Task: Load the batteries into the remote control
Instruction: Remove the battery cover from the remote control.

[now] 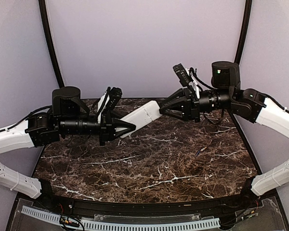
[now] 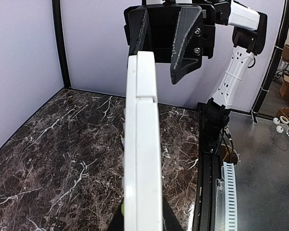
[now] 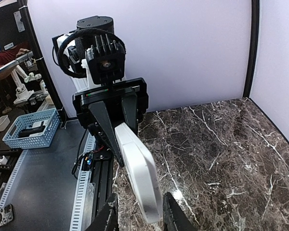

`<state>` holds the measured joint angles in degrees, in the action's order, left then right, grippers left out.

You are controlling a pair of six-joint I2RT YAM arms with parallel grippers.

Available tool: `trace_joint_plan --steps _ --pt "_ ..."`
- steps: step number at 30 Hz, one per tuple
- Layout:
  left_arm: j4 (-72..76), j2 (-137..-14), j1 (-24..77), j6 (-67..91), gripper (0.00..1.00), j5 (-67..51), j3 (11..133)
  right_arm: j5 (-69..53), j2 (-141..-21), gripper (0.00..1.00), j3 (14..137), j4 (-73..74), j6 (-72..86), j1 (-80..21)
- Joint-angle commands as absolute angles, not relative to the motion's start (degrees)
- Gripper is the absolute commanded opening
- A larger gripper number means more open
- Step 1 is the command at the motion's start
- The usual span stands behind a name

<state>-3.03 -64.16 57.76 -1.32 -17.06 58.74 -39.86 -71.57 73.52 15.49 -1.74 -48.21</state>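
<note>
- White plastic, flat and rectangular: the remote control (image 1: 143,115) is off the table. It hangs in the air between your two arms, slightly left of centre and towards the far side.
- In the overhead view it slants from near-left to far-right. The left wrist camera sees it edge-on, a seam crossing the narrow side.
- Your left gripper (image 1: 131,127), black and two-fingered, is clenched on the remote control's left end. In its own camera the fingers (image 2: 118,223) press the white body from both sides at the bottom of the view.
- Your right gripper (image 1: 161,109) meets the right end. Its fingers (image 3: 173,217) straddle that end with the jaws parted and a gap showing on one side, so it is released rather than clamped.
- A dark brown marble table (image 1: 135,173) with white veins lies below, well apart from the remote control.
- A slim dark cylinder (image 1: 198,151) lies on the table right of centre, on the right arm's side. It is too small to say more.
</note>
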Motion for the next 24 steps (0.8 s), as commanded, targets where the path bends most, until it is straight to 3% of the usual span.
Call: trace_joint_plan --steps 1,16,24 --pt "-1.1 -63.6 57.9 -2.3 0.00 -16.4 58.5 -41.4 -72.2 0.29 72.9 13.2 -0.5 -48.8" --pt "-0.9 -63.8 58.0 -2.7 0.00 -14.6 58.4 -43.8 -73.5 0.14 72.9 14.3 -0.4 -49.6" --pt "-1.0 -63.8 57.9 -2.8 0.00 -14.0 58.4 -42.4 -74.3 0.16 72.8 15.1 -0.5 -49.7"
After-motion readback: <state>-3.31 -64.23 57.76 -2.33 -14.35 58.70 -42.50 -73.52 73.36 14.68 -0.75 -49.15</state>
